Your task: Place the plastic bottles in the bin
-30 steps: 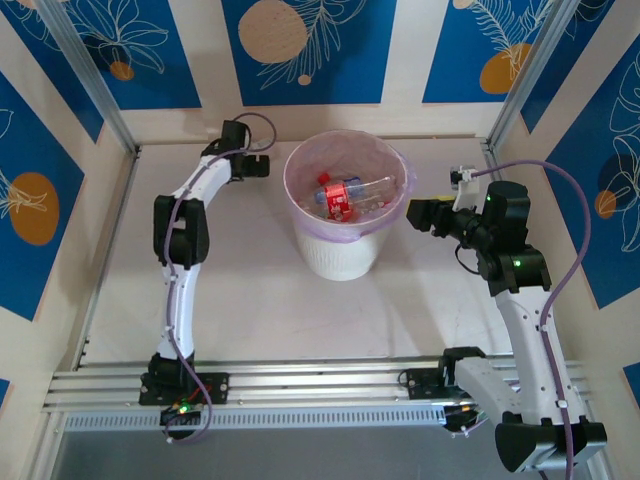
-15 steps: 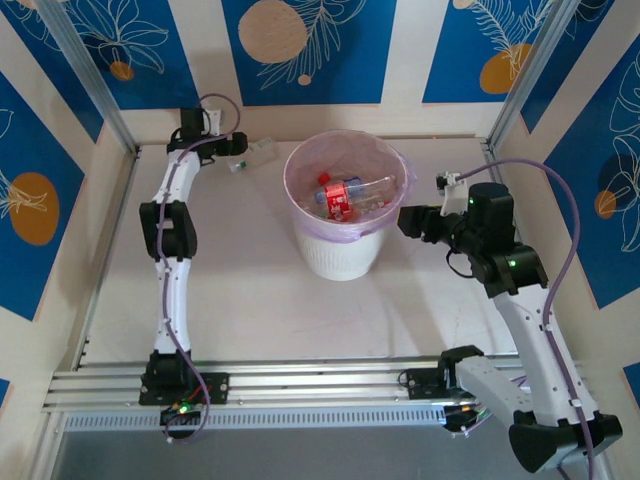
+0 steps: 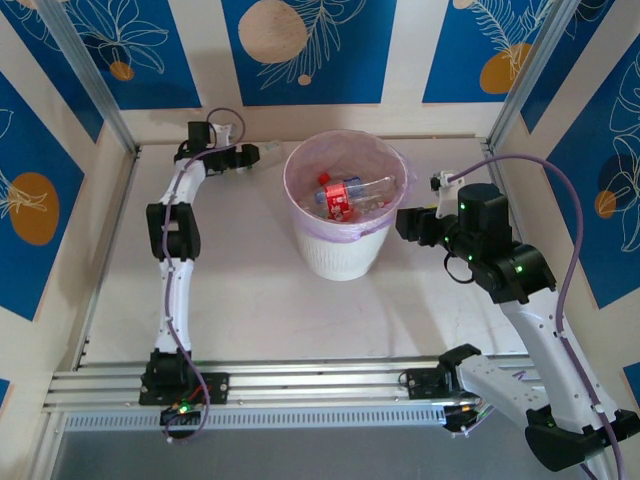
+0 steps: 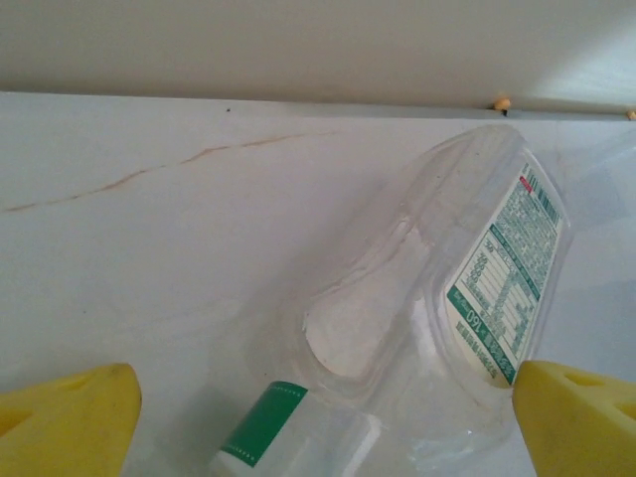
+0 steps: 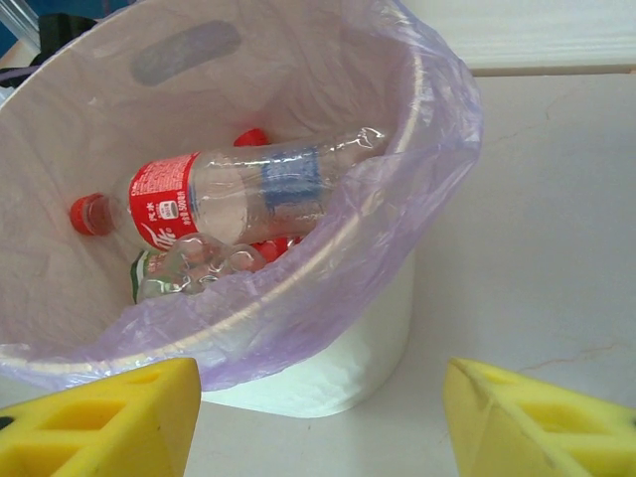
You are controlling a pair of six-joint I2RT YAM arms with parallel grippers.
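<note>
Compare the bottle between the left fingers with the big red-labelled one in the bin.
The table bottle has a green-and-white label; the bin bottle has a red one. The table bottle lies on the table within the open left gripper; the bin bottle rests on other bottles inside the bin. Both are clear plastic, lying sideways.

The table (image 3: 260, 300) in front of the bin (image 3: 340, 258) lies open. The back wall (image 4: 298, 40) stands close behind the clear bottle (image 4: 437, 288), so room there is narrow.
</note>
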